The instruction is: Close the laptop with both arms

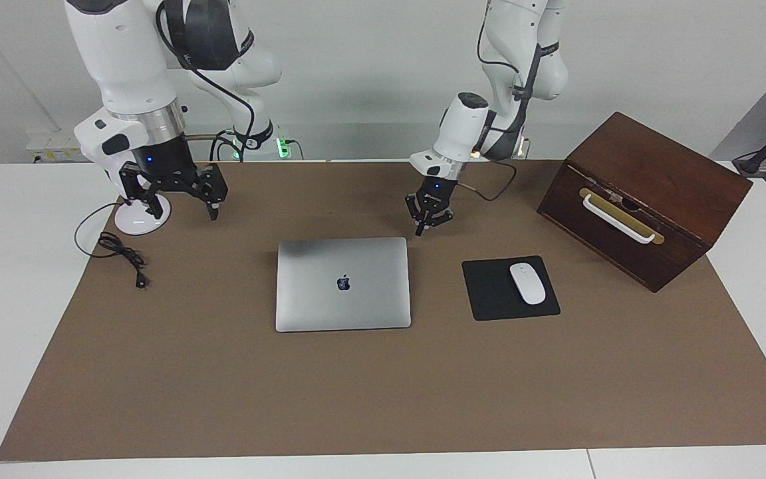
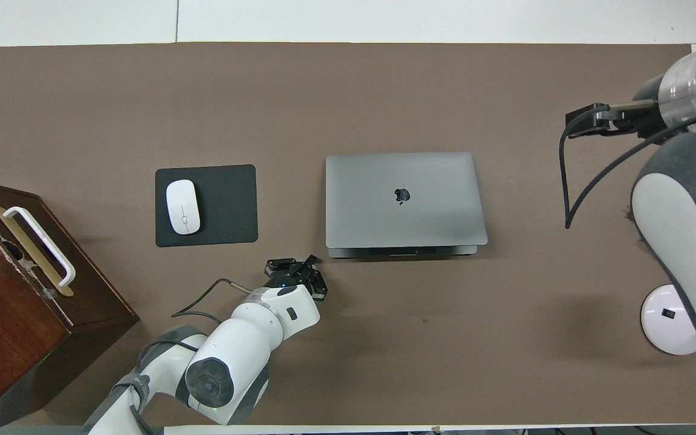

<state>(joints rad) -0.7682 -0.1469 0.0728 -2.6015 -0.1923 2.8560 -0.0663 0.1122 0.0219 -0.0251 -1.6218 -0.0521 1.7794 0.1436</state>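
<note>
The silver-grey laptop (image 1: pixel 343 284) (image 2: pixel 405 196) lies on the middle of the brown mat with its lid slightly ajar and the apple logo facing up. My left gripper (image 1: pixel 419 232) (image 2: pixel 310 263) is shut with nothing in it. It hangs a little above the mat, off the laptop's robot-side corner at the mouse pad's side, and touches nothing. My right gripper (image 1: pixel 171 207) (image 2: pixel 586 115) is open wide and empty. It is raised over the mat's edge by the lamp base, well away from the laptop.
A black mouse pad (image 1: pixel 489 293) (image 2: pixel 227 205) with a white mouse (image 1: pixel 527 283) (image 2: pixel 182 206) lies beside the laptop toward the left arm's end. A brown wooden box (image 1: pixel 642 196) (image 2: pixel 16 302) stands past the pad. A white lamp base (image 1: pixel 143 219) (image 2: pixel 668 320) and a black cable (image 1: pixel 120 253) are at the right arm's end.
</note>
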